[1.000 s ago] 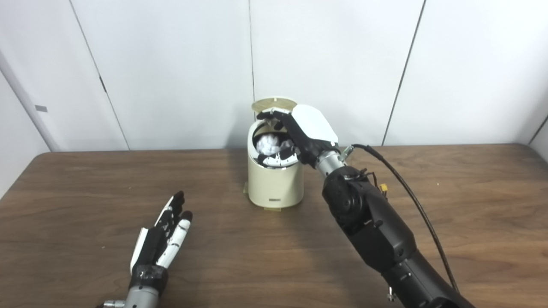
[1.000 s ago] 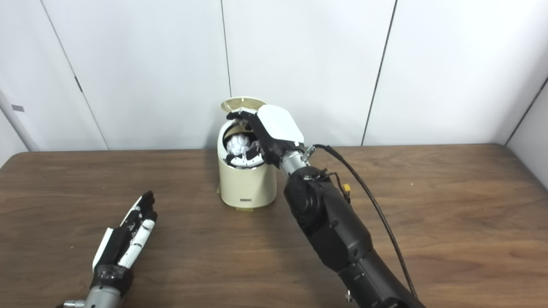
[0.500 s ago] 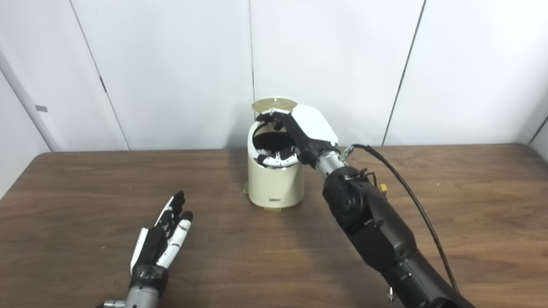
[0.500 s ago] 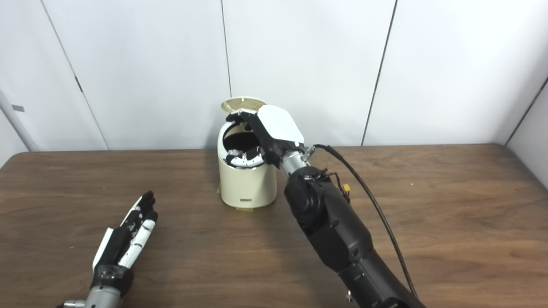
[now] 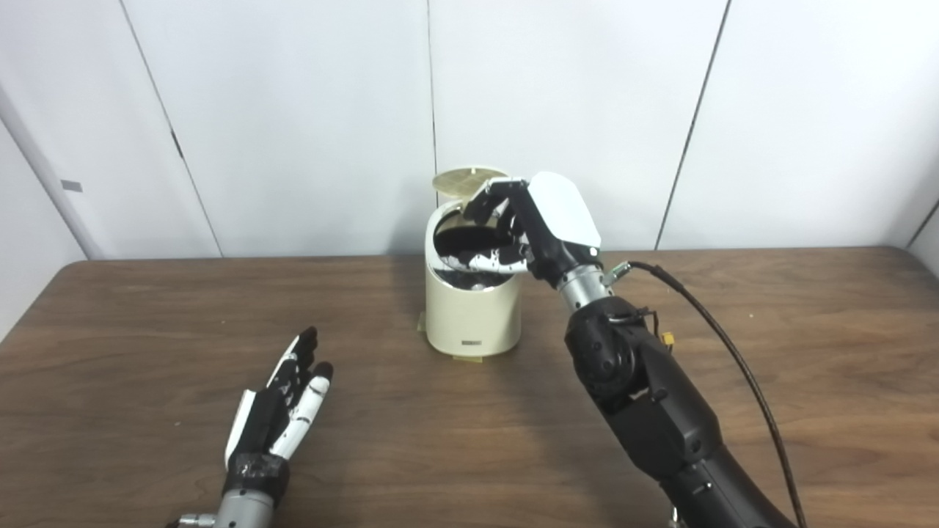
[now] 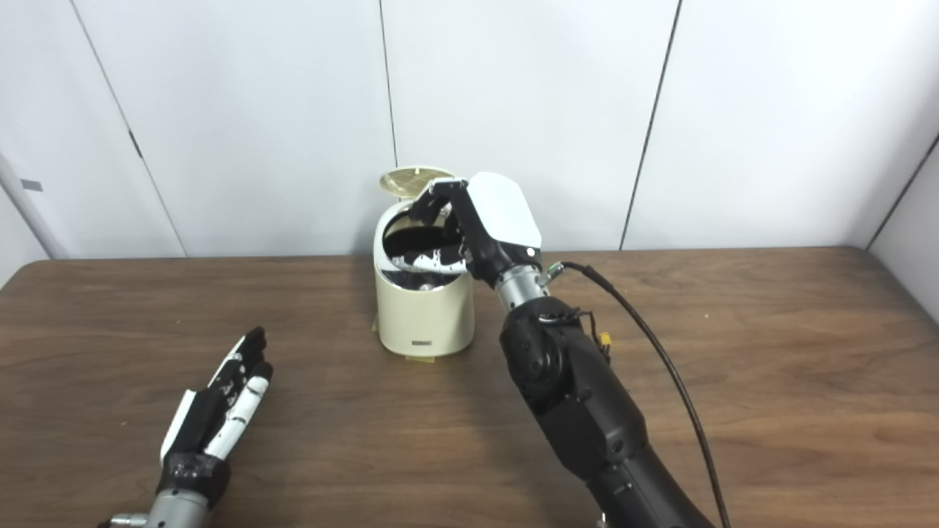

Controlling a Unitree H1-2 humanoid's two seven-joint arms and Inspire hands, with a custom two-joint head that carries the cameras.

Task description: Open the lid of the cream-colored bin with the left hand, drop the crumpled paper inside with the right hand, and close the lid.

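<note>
The cream-colored bin stands at the back middle of the table with its round lid tipped up behind the dark opening. My right hand hovers over the bin's right rim, fingers curled and holding nothing. No crumpled paper shows anywhere; the bin's inside looks dark. Near the table's front left my left hand lies flat and open, fingers pointing toward the bin, well apart from it.
The brown wooden table reaches to a white panelled wall close behind the bin. A black cable loops off my right forearm over the table's right part.
The white crumpled paper, in the bin's mouth under my right hand a second ago, has dropped out of sight. The right hand has since lifted and drawn back to the right.
</note>
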